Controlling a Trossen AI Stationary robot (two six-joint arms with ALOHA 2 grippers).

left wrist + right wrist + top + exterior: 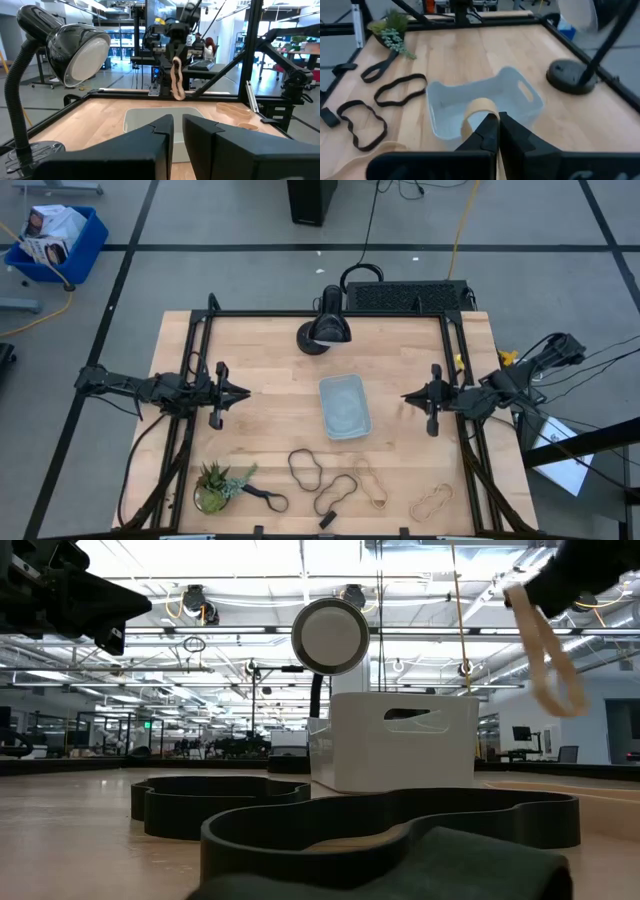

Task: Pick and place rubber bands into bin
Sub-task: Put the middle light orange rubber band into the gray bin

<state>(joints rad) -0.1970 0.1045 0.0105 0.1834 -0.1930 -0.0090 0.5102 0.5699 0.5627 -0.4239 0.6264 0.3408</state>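
Rubber bands number six that I can count: two black loops (305, 467) (336, 492) and two tan ones (375, 482) (431, 502) lie along the lower middle of the overhead frame, a fifth black one (265, 498) lies beside a small potted plant (212, 487) at lower left, and a sixth tan band (176, 79) hangs from the right gripper (407, 394), whose fingers are pinched shut on it. One whitish bin (344, 406) sits at the centre of the wooden table (260, 360), just left of that gripper. The left gripper (245, 392) waits at middle left, fingers nearly together and holding nothing. One black desk lamp (325, 328) stands at top centre.

From above, the held band is barely visible; the low view shows it dangling at upper right, and the left wrist view shows it hanging beyond the bin's far side.
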